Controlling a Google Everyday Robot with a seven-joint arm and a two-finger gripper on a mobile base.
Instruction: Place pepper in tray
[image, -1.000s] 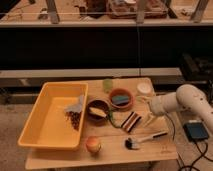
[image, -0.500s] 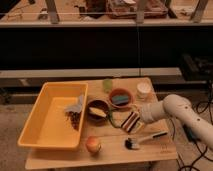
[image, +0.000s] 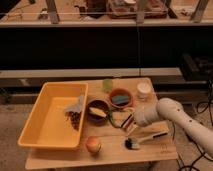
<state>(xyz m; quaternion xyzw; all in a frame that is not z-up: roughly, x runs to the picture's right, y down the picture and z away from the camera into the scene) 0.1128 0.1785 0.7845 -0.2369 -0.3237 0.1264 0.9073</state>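
My tool (image: 126, 120) sits low over the worktop (image: 112, 154), right of centre, at the end of the white arm (image: 175, 117) that reaches in from the right. Its fingers stand apart, released, with nothing between them as far as I can make out; the dim light makes the tips hard to read.

The pepper (image: 115, 121) lies on the worktop just left of the tool, close to the fingertips, though I cannot tell whether they touch it. It is just right of the left bowl (image: 97, 111) and just in front of the right bowl (image: 120, 98). It is outside the tray (image: 49, 117), which fills the left side of the worktop, and the left bowl stands between the two.

In the tray's right part I see a pale scrap (image: 76, 104) and a dark clump (image: 75, 119). The left bowl holds something yellow, the right bowl something blue. Behind the bowls stand a green cup (image: 108, 85) and a white pot (image: 143, 90). A fruit (image: 92, 145) lies near the front edge, and a brush (image: 142, 140) lies in front of the arm.
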